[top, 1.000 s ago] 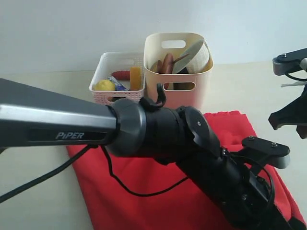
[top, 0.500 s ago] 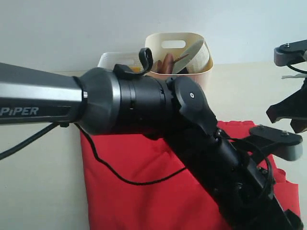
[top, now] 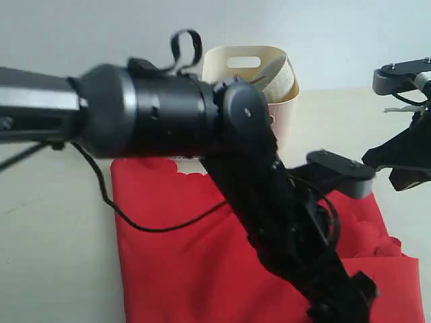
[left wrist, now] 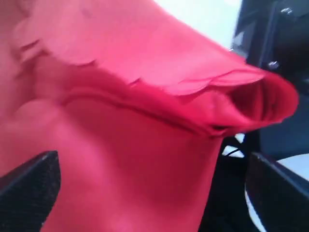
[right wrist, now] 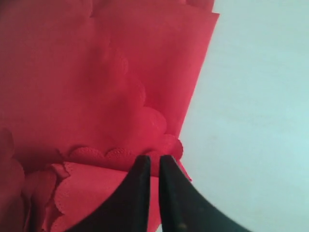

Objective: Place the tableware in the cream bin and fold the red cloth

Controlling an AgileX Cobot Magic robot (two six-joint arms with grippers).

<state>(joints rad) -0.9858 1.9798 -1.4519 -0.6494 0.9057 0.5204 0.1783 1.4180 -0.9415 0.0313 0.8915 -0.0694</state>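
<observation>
Red cloth (top: 188, 256) covers the desk (top: 47, 222) right in front of the cream bin (top: 283, 101), its scalloped back edge on the bin's side. The bin stands upright at the back w/ a pale bowl (top: 277, 73) leaning inside it, rim poking above the bin wall.

Left arm (top: 161, 114) cuts across in front of the bin, hides most of its near wall, then angles down over the cloth, away from the bin.

Up close, the left claw (left wrist: 149, 162) has its fingers (left wrist: 29, 188) spread wide. Cloth lies below them: a doubled-over fold w/ scalloped edges on top. Neither finger is pressed onto it.

Right arm (top: 404, 145) hangs off to one side of the bin, above the cloth's rumpled outer edge. Right claw (right wrist: 153, 157) has its fingers nearly together, just a slim gap. The tips hover well above a scalloped border where layered cloth meets bare desk. No fabric is pinched between them; the gap only shows red.
</observation>
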